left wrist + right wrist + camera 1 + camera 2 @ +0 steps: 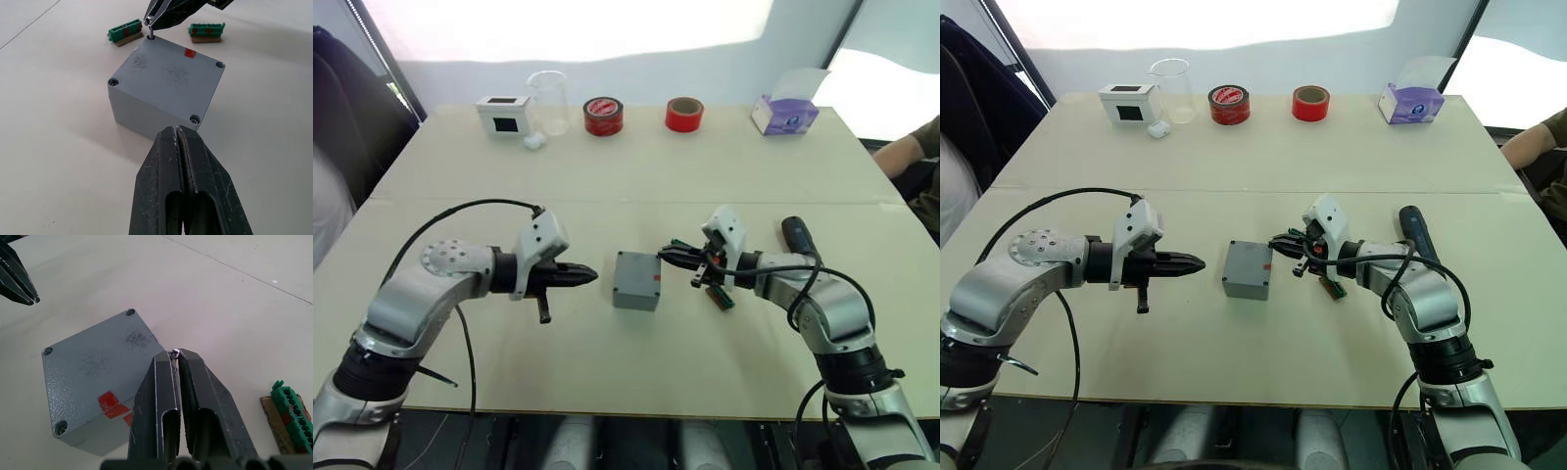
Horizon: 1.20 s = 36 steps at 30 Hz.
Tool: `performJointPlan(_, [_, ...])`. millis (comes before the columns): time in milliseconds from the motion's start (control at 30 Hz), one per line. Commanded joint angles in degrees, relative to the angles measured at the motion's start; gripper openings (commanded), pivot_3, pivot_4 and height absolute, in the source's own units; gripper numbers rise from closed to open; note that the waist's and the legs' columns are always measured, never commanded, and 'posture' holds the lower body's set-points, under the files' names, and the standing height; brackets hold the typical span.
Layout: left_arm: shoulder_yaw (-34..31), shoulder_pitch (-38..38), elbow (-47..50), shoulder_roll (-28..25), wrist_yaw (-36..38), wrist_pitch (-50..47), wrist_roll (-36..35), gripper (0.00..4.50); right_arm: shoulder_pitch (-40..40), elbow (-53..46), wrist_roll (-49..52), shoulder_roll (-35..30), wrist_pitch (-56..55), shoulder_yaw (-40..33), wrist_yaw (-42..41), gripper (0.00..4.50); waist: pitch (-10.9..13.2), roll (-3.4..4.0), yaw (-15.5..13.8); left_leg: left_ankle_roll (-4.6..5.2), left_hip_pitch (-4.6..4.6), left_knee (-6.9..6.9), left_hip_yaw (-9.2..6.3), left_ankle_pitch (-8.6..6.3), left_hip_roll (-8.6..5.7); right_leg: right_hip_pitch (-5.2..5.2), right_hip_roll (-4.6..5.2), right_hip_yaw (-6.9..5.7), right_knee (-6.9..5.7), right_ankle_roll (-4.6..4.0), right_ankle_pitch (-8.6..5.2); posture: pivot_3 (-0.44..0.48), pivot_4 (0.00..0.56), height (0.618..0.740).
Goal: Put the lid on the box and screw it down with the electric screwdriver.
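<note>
Although the lid (637, 273) already sits on the box (635, 293) in the middle of the left eye view, the fastening is, I judge, only half prepared. In this view the left gripper (585, 277) is left of the box, apart from it, and the right gripper (672, 258) reaches to the box's upper right corner. The electric screwdriver (798, 236) lies untouched at the right of the frame, behind the right arm.

In the left wrist view, the left gripper's fingers (166, 171) are pressed together on nothing, at the bottom centre. The lid shows screws in three corner holes; over the fourth corner, at the top centre, the right gripper sets a screw (151, 33).

In the right wrist view, the right gripper's fingers (161, 396) pinch this small screw at their tips, just beside the lid's corner. A red mark (113, 404) is at the lower left.

What remains, I think: seat this screw, take the screwdriver, tighten all four.
</note>
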State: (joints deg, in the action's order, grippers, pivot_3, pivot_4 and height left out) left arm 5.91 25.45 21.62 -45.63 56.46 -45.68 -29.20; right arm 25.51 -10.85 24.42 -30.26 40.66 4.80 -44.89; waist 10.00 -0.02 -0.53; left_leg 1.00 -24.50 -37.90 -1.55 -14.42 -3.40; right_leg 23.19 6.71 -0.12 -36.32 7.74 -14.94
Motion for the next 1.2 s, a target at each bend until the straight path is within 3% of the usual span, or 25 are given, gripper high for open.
performJointPlan(33, [-0.98, 0.18, 1.53, -0.36, -0.33, 0.8, -0.08, 0.0, 1.21, -0.13, -0.18, 0.47, -1.25, 0.27, -0.31, 0.02, 0.0, 0.0, 0.0, 0.0, 0.0, 0.0, 0.0, 0.0, 0.0, 0.0, 0.0, 0.0, 0.0, 0.0, 0.0, 0.0, 0.15, 0.74])
performJointPlan(233, [-0.97, 0.17, 1.59, -0.48, -0.41, 0.86, -0.12, 0.0, 1.1, 0.58, -1.09, 0.34, -1.66, 1.1, -0.7, 0.02, 0.0, 0.0, 0.0, 0.0, 0.0, 0.0, 0.0, 0.0, 0.0, 0.0, 0.0, 0.0, 0.0, 0.0, 0.0, 0.0, 0.15, 0.74])
performJointPlan(633, [-1.07, 0.02, 1.99, 0.55, -0.45, 0.94, -1.02, 0.0, 1.27, -1.26, 0.07, -2.72, 1.79, -2.18, -0.49, 4.39, 0.0, 0.0, -0.03, 0.0, 0.0, 0.0, 0.0, 0.0, 0.0, 0.0, 0.0, 0.0, 0.0, 0.0, 0.0, 0.0, 0.15, 0.74])
performJointPlan(767, [-1.07, 4.66, 0.87, 3.45, 1.23, 1.46, -3.43, 0.0, 6.93, 0.06, 4.64, -10.95, 16.3, -12.86, 2.17, 4.39, 0.05, 0.04, -0.37, 0.0, -0.02, -0.01, -0.01, 0.0, -0.01, -0.02, 0.03, 0.0, 0.0, 0.0, 0.0, 0.0, 0.15, 0.74])
performJointPlan(867, [1.18, 7.64, -0.21, 4.97, 3.63, 3.04, -3.08, 0.0, 10.79, 3.26, 6.3, -19.95, 26.12, -13.57, 0.04, 4.46, 0.06, 0.02, -0.65, 0.02, -0.08, -0.1, -0.03, -0.02, -0.09, -0.03, 0.11, -0.02, 0.01, 0.0, 0.01, 0.0, 0.15, 0.74])
performJointPlan(1000, [6.27, 10.1, -1.92, 5.64, 9.41, 7.84, -0.71, 0.0, 19.07, 10.95, 6.04, -28.97, 41.24, -8.45, -0.45, 4.46, 0.03, -0.01, 0.39, 0.04, 0.03, 0.07, 0.03, -0.03, 0.02, -0.08, 0.05, -0.01, 0.16, -0.03, -0.01, 0.0, 0.15, 0.74])
performJointPlan(1200, [10.0, 13.21, -5.55, 9.03, 12.69, 13.05, 1.73, 0.0, 25.58, 21.62, 3.43, -37.72, 44.76, 7.5, -7.46, 4.46, 0.06, 0.03, 1.16, 0.07, -0.01, 0.13, 0.15, -0.03, 0.05, 0.03, 0.08, 0.02, 0.16, -0.04, -0.01, 0.0, 0.15, 0.74])
